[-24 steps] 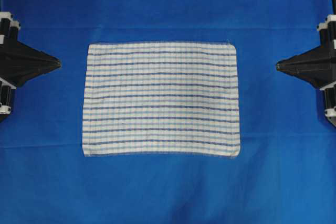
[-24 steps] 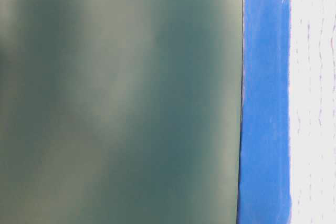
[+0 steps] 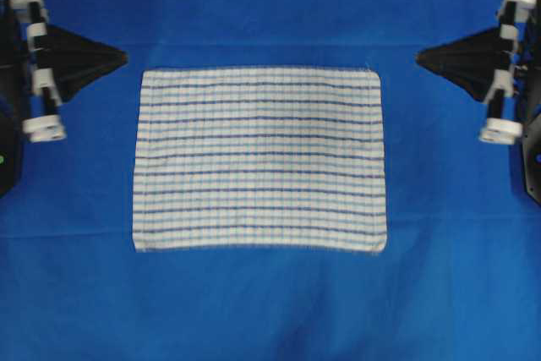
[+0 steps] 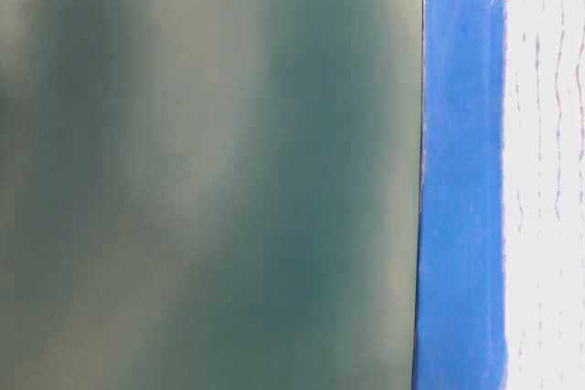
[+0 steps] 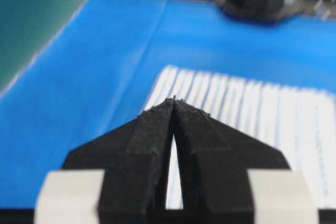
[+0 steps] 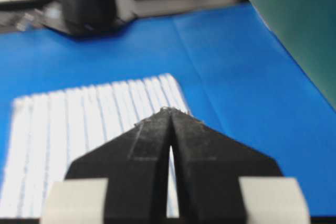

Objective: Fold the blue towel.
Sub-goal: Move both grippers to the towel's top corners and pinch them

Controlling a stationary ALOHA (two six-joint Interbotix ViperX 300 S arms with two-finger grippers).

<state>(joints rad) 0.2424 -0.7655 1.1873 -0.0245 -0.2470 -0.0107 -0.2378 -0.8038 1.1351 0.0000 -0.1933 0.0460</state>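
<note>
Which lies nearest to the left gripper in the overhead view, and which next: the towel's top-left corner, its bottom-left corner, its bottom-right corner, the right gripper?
From the left gripper, shut, at upper left:
1. Top-left corner of the blue towel, just beside its tip.
2. Bottom-left corner, lower left.
3. Right gripper and bottom-right corner: too close to call.

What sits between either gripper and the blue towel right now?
Nothing visible. The blue towel lies flat on the blue sheet. The left gripper and right gripper, both shut, flank its far corners with only bare sheet between.
</note>
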